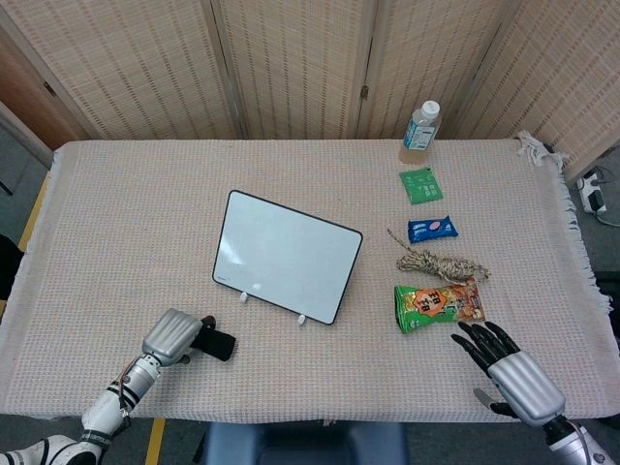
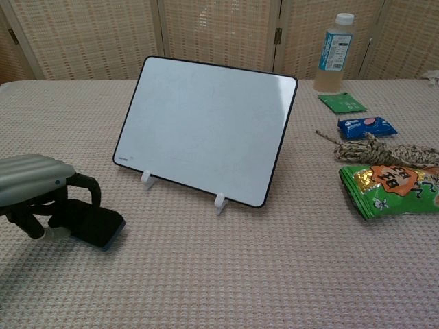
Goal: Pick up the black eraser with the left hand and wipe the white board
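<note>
Left hand (image 2: pixel 38 185) palm-down, fingers curled around black eraser (image 2: pixel 96 226) resting on surface (image 1: pixel 126 223), at 8 o'clock from white board (image 1: pixel 286 266). Right hand (image 1: pixel 513 373) empty, fingers spread, at 4 o'clock.

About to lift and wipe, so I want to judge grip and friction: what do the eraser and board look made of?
Black eraser: matte black top, probably plastic, with a thin blue underlayer, likely felt. White board: smooth, faintly glossy white surface in a thin dark frame, on small white plastic feet.
</note>
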Robot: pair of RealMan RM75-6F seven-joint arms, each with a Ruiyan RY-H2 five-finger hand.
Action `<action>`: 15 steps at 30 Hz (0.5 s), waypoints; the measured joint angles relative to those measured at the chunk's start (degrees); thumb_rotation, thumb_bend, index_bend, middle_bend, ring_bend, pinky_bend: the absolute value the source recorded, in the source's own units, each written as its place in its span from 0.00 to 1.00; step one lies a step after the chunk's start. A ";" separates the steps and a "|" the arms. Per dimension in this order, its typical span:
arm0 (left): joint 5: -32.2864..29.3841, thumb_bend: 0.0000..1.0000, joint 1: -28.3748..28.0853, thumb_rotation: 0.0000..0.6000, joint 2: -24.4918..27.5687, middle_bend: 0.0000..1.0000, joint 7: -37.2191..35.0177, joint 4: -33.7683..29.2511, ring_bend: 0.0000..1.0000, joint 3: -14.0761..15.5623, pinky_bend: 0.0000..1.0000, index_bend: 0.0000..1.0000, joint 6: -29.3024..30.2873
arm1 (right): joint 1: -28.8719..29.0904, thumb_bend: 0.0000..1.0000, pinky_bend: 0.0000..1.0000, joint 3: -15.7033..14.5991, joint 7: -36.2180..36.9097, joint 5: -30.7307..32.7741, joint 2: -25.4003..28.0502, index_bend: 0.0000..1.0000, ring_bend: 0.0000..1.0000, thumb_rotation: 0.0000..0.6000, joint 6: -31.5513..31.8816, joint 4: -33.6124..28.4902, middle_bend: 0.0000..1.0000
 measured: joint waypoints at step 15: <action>13.95 0.45 2.09 1.00 -18.34 1.00 -1.95 13.89 1.00 -5.02 1.00 0.64 23.88 | -0.20 0.35 0.00 -0.53 1.67 -1.35 0.62 0.00 0.00 1.00 1.43 0.46 0.00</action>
